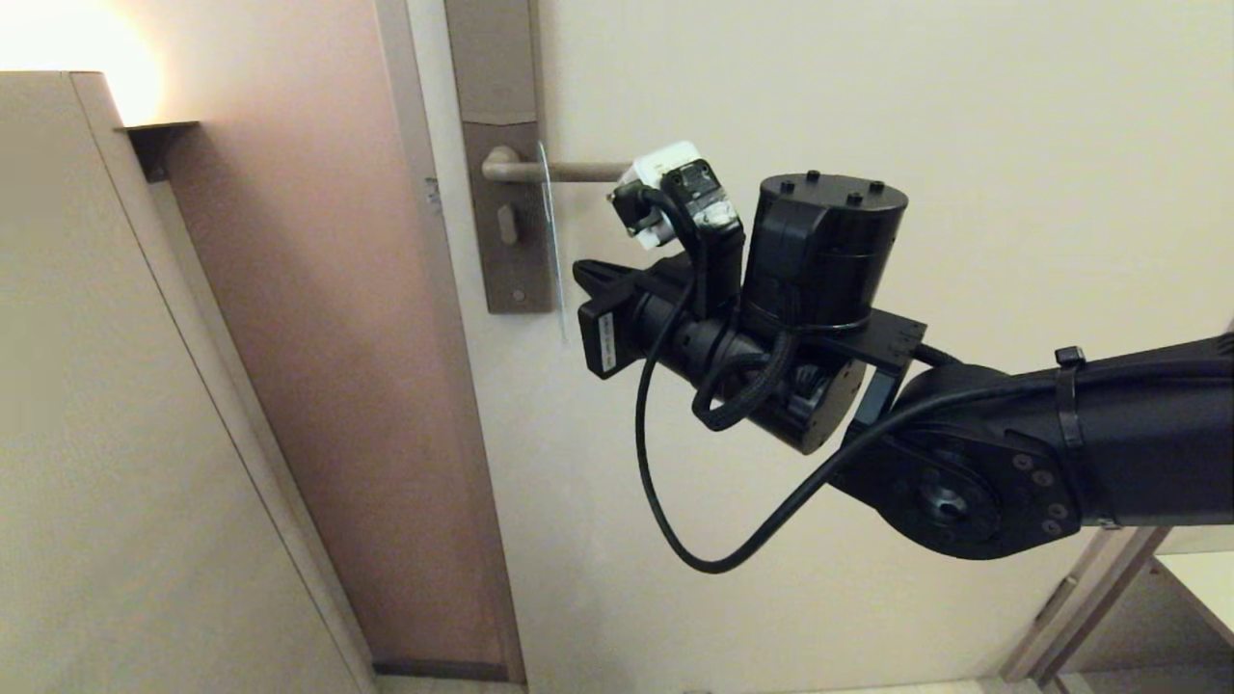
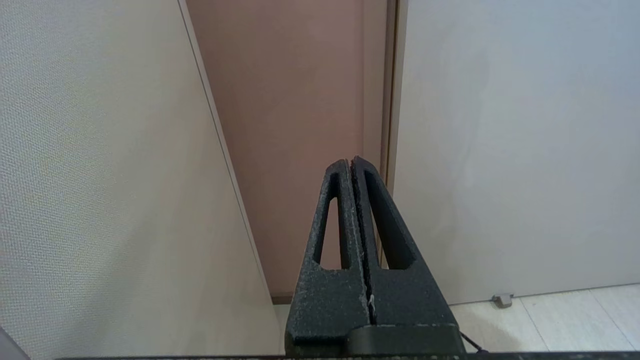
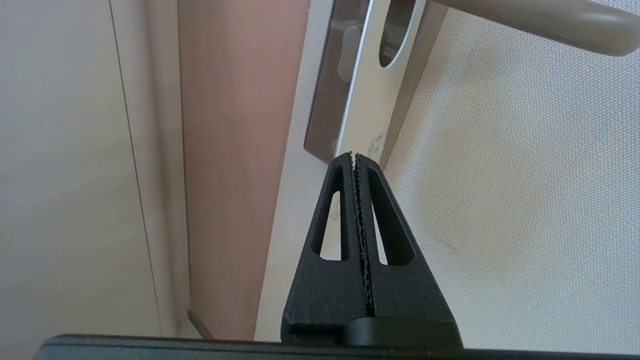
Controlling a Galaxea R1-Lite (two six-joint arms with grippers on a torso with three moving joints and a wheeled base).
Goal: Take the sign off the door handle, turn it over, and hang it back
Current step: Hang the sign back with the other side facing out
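Observation:
The sign hangs edge-on from the door handle, close to the tall grey-brown plate. In the right wrist view the sign's white face shows, its hole around the door handle. My right gripper reaches in from the right. It is shut on nothing, just short of the lower part of the sign, and the card shows through the finger slots. My left gripper is shut on nothing, low and away from the handle, pointing at the door's bottom corner.
The cream door fills the right side. Left of it come the door frame, a pinkish wall and a beige panel. A small door stop sits on the floor by the door.

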